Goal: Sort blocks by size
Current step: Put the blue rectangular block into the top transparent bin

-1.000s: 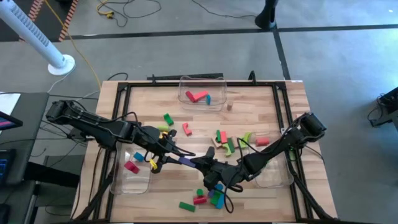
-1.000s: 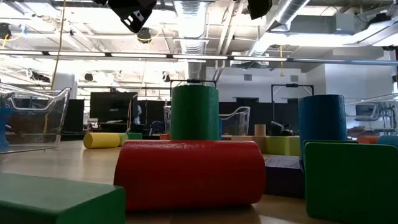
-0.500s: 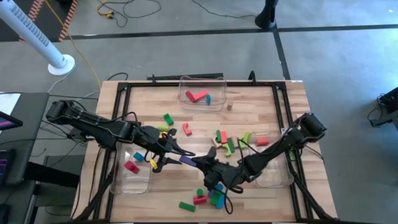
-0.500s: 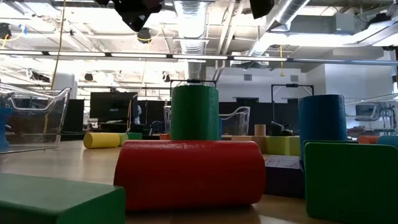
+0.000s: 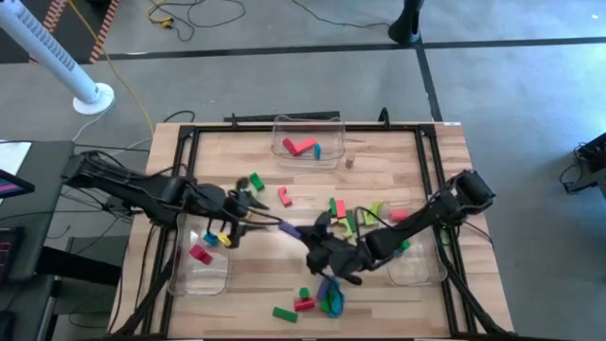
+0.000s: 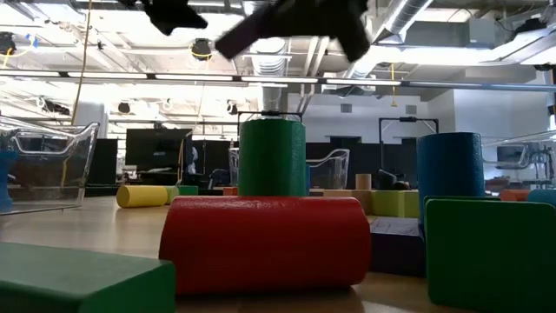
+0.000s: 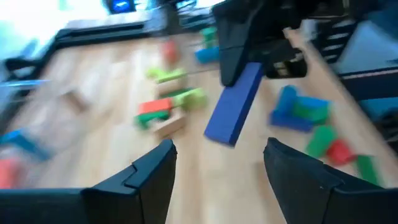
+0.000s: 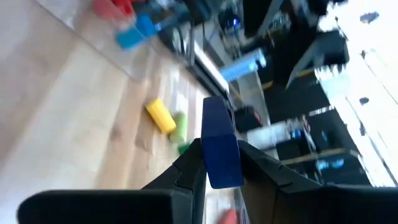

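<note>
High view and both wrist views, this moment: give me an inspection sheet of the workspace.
Surface: wooden table, black frame around it.
Job's things: blocks scattered mid-table; some in all three of the clear bins.
Clutter: nothing seen.
Grippers: left gripper open, empty; right gripper shut on a blue bar.
Cables: black cables along the table's left side; more on the floor.
Surroundings: grey floor, white post base.

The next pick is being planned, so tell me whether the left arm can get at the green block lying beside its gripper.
Probably yes: the left gripper is open and empty, and the green block lies uncovered on the table right beside it, with nothing between them.
</note>
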Tool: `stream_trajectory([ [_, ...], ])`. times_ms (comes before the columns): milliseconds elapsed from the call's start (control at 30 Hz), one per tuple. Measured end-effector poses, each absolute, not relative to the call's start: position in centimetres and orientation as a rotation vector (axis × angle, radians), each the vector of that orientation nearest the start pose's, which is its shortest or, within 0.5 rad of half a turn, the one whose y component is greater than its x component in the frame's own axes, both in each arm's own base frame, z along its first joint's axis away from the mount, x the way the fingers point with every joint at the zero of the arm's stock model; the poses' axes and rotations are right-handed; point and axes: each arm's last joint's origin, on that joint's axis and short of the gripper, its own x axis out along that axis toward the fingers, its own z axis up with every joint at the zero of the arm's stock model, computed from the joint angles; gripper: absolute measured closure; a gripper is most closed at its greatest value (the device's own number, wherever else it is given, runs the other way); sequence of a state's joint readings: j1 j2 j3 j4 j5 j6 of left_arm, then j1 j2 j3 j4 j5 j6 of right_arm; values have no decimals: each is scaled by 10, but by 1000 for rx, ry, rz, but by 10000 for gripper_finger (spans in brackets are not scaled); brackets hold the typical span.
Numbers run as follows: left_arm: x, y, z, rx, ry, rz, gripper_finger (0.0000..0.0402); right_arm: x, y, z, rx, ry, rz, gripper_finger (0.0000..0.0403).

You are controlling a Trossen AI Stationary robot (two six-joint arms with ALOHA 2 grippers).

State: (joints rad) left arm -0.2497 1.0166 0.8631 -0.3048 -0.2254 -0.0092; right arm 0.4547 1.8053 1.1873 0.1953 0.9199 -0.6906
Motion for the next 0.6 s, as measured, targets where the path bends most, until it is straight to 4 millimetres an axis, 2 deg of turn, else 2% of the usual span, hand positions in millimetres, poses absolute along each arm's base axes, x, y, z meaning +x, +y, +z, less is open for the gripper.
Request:
stream_trajectory([
  [100,202,-44,308,102,484,24,168,370,130,230,-923,534,-378,295],
  [200,196,-42,303,88,516,34,168,378,98,231,-857,573,-406,295],
  [400,193,-41,267,82,574,42,168,385,16,245,-689,599,-462,300],
  [600,193,-42,239,70,558,37,168,374,-73,257,-438,566,-522,302],
])
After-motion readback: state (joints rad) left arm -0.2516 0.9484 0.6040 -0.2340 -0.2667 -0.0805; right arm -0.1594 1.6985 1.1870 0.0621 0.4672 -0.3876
